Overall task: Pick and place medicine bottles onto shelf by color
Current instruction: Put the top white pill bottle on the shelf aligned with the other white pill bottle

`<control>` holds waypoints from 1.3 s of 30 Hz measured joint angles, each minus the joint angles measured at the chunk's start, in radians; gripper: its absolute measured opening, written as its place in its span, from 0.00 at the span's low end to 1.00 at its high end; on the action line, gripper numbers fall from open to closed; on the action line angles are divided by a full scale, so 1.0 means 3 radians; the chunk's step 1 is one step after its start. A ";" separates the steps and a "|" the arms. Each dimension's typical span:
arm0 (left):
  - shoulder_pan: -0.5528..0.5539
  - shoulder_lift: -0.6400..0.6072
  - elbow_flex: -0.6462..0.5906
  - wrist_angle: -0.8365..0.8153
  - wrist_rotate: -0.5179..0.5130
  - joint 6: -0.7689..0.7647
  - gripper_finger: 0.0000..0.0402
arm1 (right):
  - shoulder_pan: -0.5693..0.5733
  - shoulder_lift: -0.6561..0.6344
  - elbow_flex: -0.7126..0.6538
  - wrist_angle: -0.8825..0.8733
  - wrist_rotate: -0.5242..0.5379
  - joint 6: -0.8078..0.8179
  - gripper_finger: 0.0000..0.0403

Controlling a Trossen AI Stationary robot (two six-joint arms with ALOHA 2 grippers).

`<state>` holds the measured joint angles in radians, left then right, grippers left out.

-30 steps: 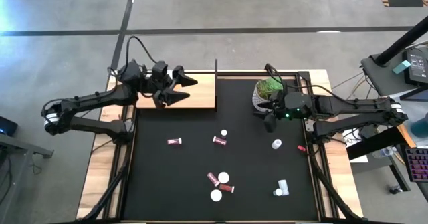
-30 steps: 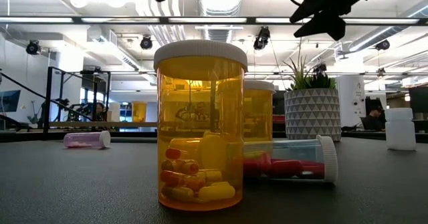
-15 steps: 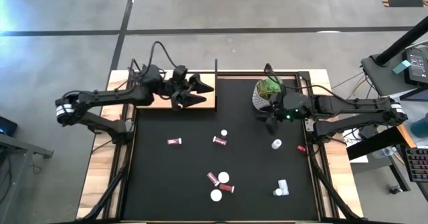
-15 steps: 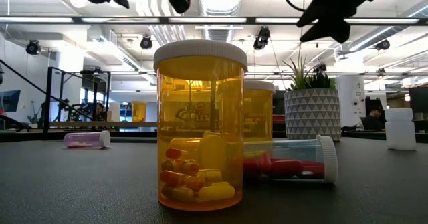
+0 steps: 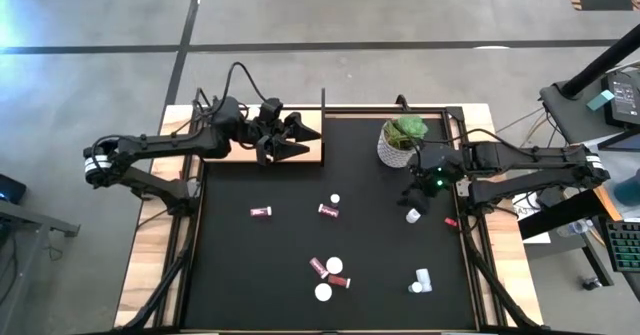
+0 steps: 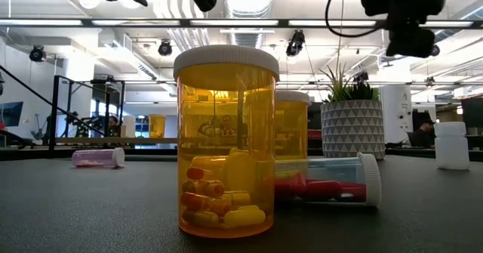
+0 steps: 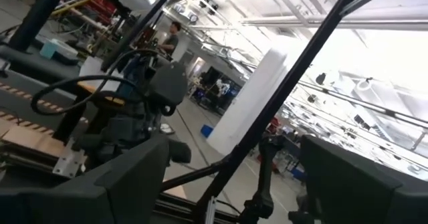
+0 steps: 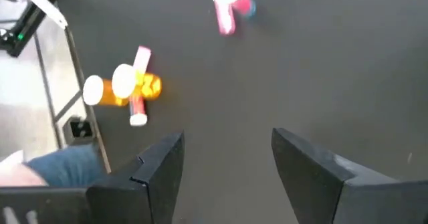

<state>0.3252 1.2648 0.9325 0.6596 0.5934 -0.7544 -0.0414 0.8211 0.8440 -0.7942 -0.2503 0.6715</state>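
- Left gripper [image 5: 300, 137] hangs over the shelf [image 5: 300, 155] at the mat's [image 5: 380, 275] eleven o'clock corner; its fingers are spread wide, with nothing between them.
- Right gripper [image 5: 417, 197] sits at about two o'clock on the mat, just above a white bottle [image 5: 413, 215]; its jaws are parted and empty in the wrist view; the potted plant [image 5: 399, 138] stands beside it towards twelve.
- Medicine bottles lie scattered on the mat: one maroon [image 5: 261, 212] at nine o'clock, another [image 5: 328, 210] near centre, a cluster [image 5: 329, 275] at six, a white one [image 5: 421, 279] at five.
- A small red item [image 5: 451, 221] by the mat's three o'clock edge is probably a loose pill; too small to tell.
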 joint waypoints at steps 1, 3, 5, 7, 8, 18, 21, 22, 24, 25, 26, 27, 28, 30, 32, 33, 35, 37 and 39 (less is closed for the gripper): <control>0.0000 0.0000 0.0000 -0.0035 0.0001 0.0000 0.80 | 0.0000 0.0000 0.0000 -0.0021 -0.0040 0.0055 0.53; -0.0002 0.0000 -0.0002 -0.0096 0.0001 -0.0016 0.80 | 0.0001 0.0000 0.0000 -0.0050 -0.0071 0.0157 0.53; -0.0008 -0.0003 -0.0003 -0.0151 0.0019 -0.0112 0.80 | 0.0019 0.0006 0.0000 -0.0058 -0.0070 0.0381 0.53; -0.0009 -0.0004 -0.0004 -0.0165 0.0135 -0.0173 0.80 | 0.0033 0.0023 0.0000 -0.0063 -0.0044 0.0718 0.53; -0.0011 -0.0005 -0.0004 -0.0165 0.0210 -0.0177 0.80 | 0.0047 0.0034 0.0000 -0.0078 -0.0025 0.0887 0.53; -0.0065 -0.0036 -0.0008 -0.0162 0.0906 -0.0523 0.80 | 0.0481 0.0472 0.0000 -0.0135 0.0138 0.1940 0.53; -0.0080 -0.0067 -0.0009 -0.0159 0.0961 -0.0511 0.80 | 0.0586 0.0657 0.0000 -0.0163 0.0137 0.2070 0.53; -0.0078 -0.0078 -0.0009 -0.0156 0.0960 -0.0507 0.80 | 0.0609 0.0710 0.0000 -0.0161 0.0138 0.2100 0.53; -0.0076 -0.0094 -0.0009 -0.0158 0.0961 -0.0509 0.80 | 0.0648 0.0799 0.0000 -0.0160 0.0138 0.2163 0.53; -0.0076 -0.0109 -0.0010 -0.0165 0.0964 -0.0509 0.80 | 0.0662 0.0835 0.0000 -0.0158 0.0138 0.2183 0.53; -0.0078 -0.0122 -0.0010 -0.0164 0.0969 -0.0508 0.80 | 0.0676 0.0865 0.0000 -0.0158 0.0139 0.2200 0.53; -0.0078 -0.0137 -0.0010 -0.0160 0.0974 -0.0507 0.80 | 0.0689 0.0890 0.0004 -0.0163 0.0139 0.2213 0.53; -0.0079 -0.0152 -0.0010 -0.0158 0.0975 -0.0503 0.80 | 0.0700 0.0913 0.0027 -0.0190 0.0139 0.2212 0.53; -0.0078 -0.0180 -0.0010 -0.0161 0.0977 -0.0493 0.80 | 0.0715 0.0952 0.0129 -0.0269 0.0139 0.2184 0.53; -0.0078 -0.0196 -0.0010 -0.0158 0.0977 -0.0468 0.80 | 0.0716 0.0982 0.0278 -0.0460 0.0181 0.2115 0.53; -0.0078 -0.0205 -0.0010 -0.0160 0.0977 -0.0436 0.80 | 0.0716 0.0996 0.0355 -0.0585 0.0262 0.2061 0.53; -0.0078 -0.0216 -0.0010 -0.0158 0.0977 -0.0406 0.80 | 0.0716 0.1050 0.0526 -0.0888 0.0516 0.1962 0.53; -0.0078 -0.0221 -0.0010 -0.0158 0.0977 -0.0404 0.80 | 0.0718 0.1111 0.0640 -0.1175 0.0666 0.1840 0.53; -0.0078 -0.0218 -0.0010 -0.0159 0.0977 -0.0403 0.80 | 0.0720 0.1184 0.0701 -0.1351 0.0665 0.1672 0.53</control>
<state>0.3019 1.1994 0.9295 0.6118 0.8864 -0.8754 0.1747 1.1764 1.0544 -1.1994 -0.0507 1.1730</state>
